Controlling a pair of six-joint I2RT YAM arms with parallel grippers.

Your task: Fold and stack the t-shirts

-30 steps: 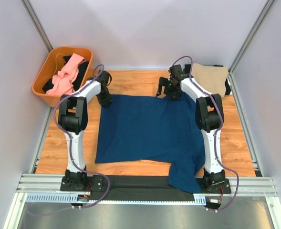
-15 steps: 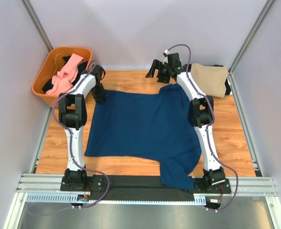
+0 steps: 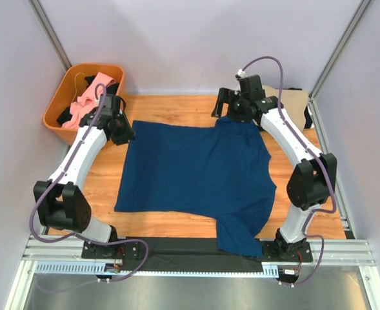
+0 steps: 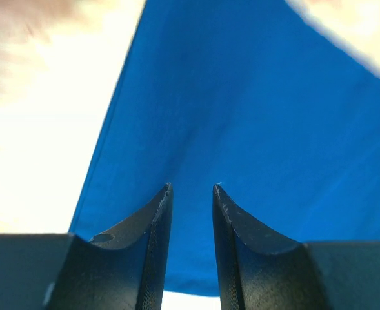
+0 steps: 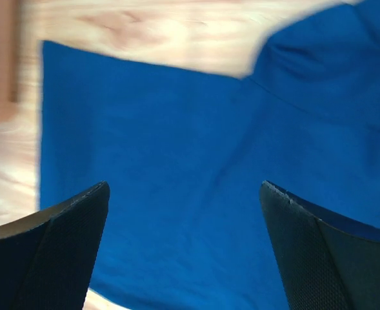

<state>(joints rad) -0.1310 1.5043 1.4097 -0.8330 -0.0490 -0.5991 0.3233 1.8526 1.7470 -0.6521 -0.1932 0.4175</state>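
Note:
A navy blue t-shirt (image 3: 196,174) lies spread flat on the wooden table, with one part (image 3: 241,239) draped over the near edge. My left gripper (image 3: 124,134) hovers at its far left corner. In the left wrist view its jaws (image 4: 193,187) stand a narrow gap apart, with the blue cloth (image 4: 241,97) and some bare table showing beyond them. My right gripper (image 3: 225,110) is above the shirt's far edge, open wide (image 5: 183,185) over the blue cloth (image 5: 177,129) with nothing between its fingers. A tan t-shirt (image 3: 293,103) lies at the back right, partly behind the right arm.
An orange basket (image 3: 54,126) at the back left holds a pink t-shirt (image 3: 90,97) and a black one (image 3: 67,116). Bare wood (image 3: 177,106) shows along the far side, and a metal rail (image 3: 190,258) runs along the near edge. Grey walls close in both sides.
The navy shirt slid left and flattened out. Both arms swung outward, elbows away from the middle. The right gripper lifted off the cloth and opened fully; the left jaws parted a little.

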